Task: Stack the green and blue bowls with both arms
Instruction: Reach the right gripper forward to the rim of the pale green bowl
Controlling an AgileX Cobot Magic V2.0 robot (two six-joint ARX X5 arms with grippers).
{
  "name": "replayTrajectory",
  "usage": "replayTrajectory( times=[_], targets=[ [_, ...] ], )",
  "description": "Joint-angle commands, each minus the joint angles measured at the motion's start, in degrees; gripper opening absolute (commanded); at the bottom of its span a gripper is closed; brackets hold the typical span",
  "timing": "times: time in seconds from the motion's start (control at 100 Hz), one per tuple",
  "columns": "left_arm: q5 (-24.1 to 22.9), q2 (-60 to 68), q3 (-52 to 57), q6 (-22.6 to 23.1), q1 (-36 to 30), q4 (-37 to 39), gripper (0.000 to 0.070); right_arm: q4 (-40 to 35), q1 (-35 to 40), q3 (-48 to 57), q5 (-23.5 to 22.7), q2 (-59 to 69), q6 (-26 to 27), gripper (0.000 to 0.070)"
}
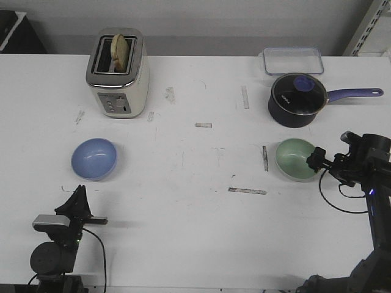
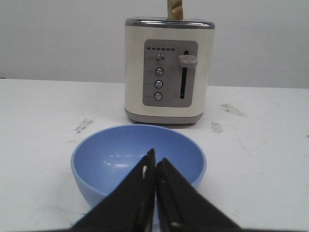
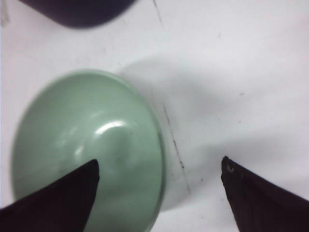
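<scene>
The light blue bowl [image 1: 94, 159] sits upright on the left of the white table, in front of the toaster. My left gripper [image 1: 79, 192] hovers just short of it, on the near side, shut with nothing between its fingers. In the left wrist view the closed tips [image 2: 155, 162] point at the blue bowl [image 2: 111, 157]. The pale green bowl [image 1: 295, 159] rests on the right, in front of the saucepan. My right gripper [image 1: 317, 161] is open at its right rim. In the right wrist view, the gripper [image 3: 159, 166] has one finger over the green bowl [image 3: 87, 135] and the other over bare table.
A cream toaster [image 1: 118, 73] holding bread stands at the back left. A dark navy saucepan [image 1: 297, 99] with a glass lid is close behind the green bowl, its handle pointing right. A clear container [image 1: 293, 60] lies behind it. Short tape strips [image 1: 247, 191] mark the table.
</scene>
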Motion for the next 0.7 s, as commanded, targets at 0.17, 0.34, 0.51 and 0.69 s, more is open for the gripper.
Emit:
replayTrajectory(
  times=[0.17, 0.34, 0.51, 0.69],
  targets=[
    [0.11, -0.11, -1.25, 0.46, 0.09, 0.85, 0.0001, 0.96, 1.79, 1.03, 2.45, 5.53, -1.09, 0.0434],
    [0.13, -0.11, -1.25, 0.46, 0.09, 0.85, 0.0001, 2.93, 2.45, 1.03, 2.97, 5.75, -1.03, 0.0226],
    [0.11, -0.11, -1.25, 0.46, 0.09, 0.85, 0.0001, 3.08, 2.86, 1.03, 2.99, 5.60, -1.05, 0.0058],
    [0.11, -0.11, -1.25, 0.46, 0.09, 0.85, 0.0001, 3.04, 3.19, 1.07, 3.02, 4.09, -1.03, 0.0010]
  ],
)
